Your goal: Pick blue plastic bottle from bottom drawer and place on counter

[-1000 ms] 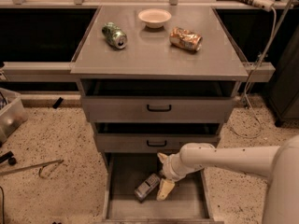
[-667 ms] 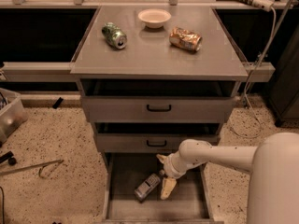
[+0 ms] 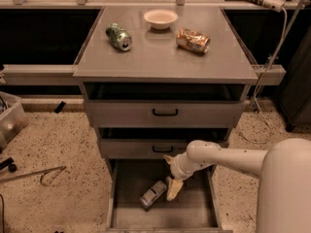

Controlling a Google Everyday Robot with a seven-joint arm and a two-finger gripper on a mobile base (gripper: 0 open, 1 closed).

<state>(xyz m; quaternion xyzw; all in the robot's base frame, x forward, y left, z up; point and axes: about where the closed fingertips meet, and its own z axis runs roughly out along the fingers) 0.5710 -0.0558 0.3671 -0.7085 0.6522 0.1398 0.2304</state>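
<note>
A speckled terrazzo floor (image 3: 63, 144) surrounds a grey cabinet whose square tabletop (image 3: 160, 59) carries a green can (image 3: 119, 36) lying on its side, a pale bowl (image 3: 160, 18) near the back edge, and a dented orange-gold can (image 3: 193, 40) on the right. Below the tabletop, two drawers with black handles (image 3: 165, 112) sit partly pulled out. The bottom drawer (image 3: 129, 181) is drawn out farthest. The blue plastic bottle (image 3: 153, 194) lies on its side on the floor of this drawer, angled, near the middle. The robot's pale arm (image 3: 228, 157) reaches in from the right and bends down into the drawer. The yellowish gripper (image 3: 174, 191) hangs just beside the bottle's right end, not around it. Whether the two touch cannot be told, but the gripper is spread open.
</note>
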